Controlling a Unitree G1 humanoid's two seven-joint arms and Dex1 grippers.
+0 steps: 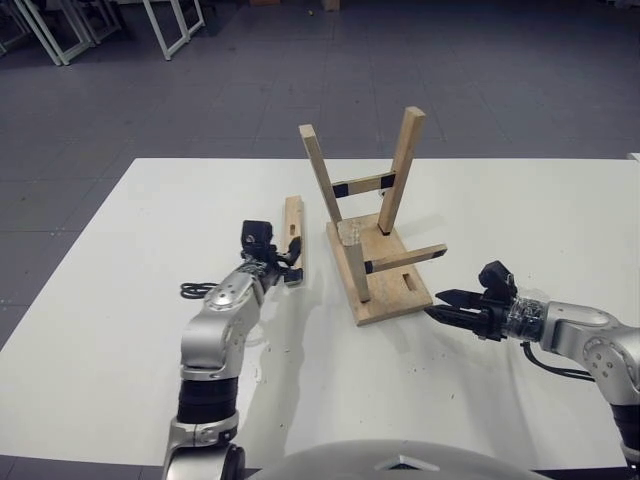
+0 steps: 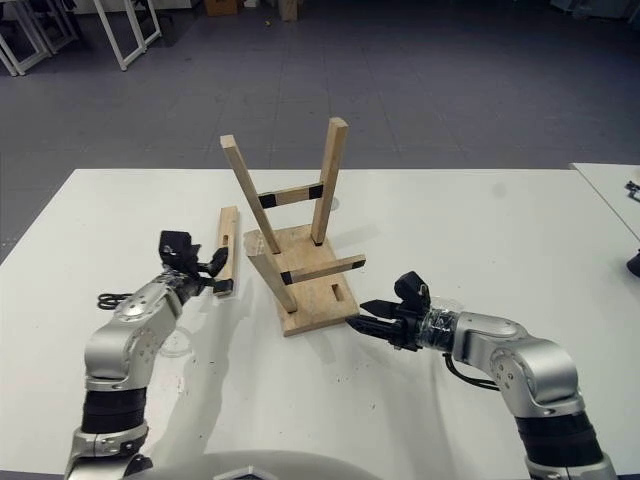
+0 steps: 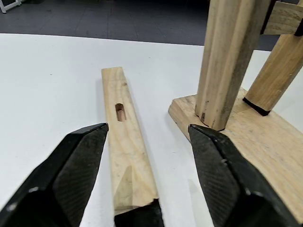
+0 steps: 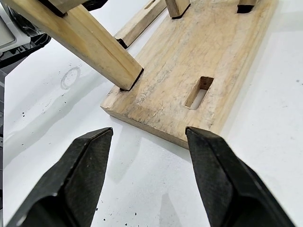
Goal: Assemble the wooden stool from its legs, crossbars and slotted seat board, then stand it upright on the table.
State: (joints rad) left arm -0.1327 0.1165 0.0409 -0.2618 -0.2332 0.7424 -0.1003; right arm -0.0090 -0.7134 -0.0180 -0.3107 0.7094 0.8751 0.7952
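- The seat board [image 1: 398, 291] lies flat near the middle of the white table [image 1: 110, 300], far from every edge.
- 3 legs stand up out of it: 1 at the back left [image 1: 321, 175], 1 at the back right [image 1: 402, 165] and 1 at the front [image 1: 355, 262]. They lean a little.
- An upper crossbar [image 1: 365, 185] joins the 2 back legs.
- A lower crossbar [image 1: 408, 258] sticks out of the front leg, and its other end hangs free.
- 1 empty slot [image 4: 199, 92] shows in the board near its front right corner.
- A loose leg [image 1: 294, 232] lies flat just left of the board, with a thin strip of bare table between them.
- The left gripper [image 1: 291, 267] sits at the near end of the loose leg. Its fingers are open above the wood and do not squeeze it.
- The right gripper [image 1: 433, 303] is low at the board's near right corner, fingers spread and holding nothing.
- There is lots of open table to the left, to the right and in front.
- A small black cable [image 1: 192, 291] hangs from the left arm.
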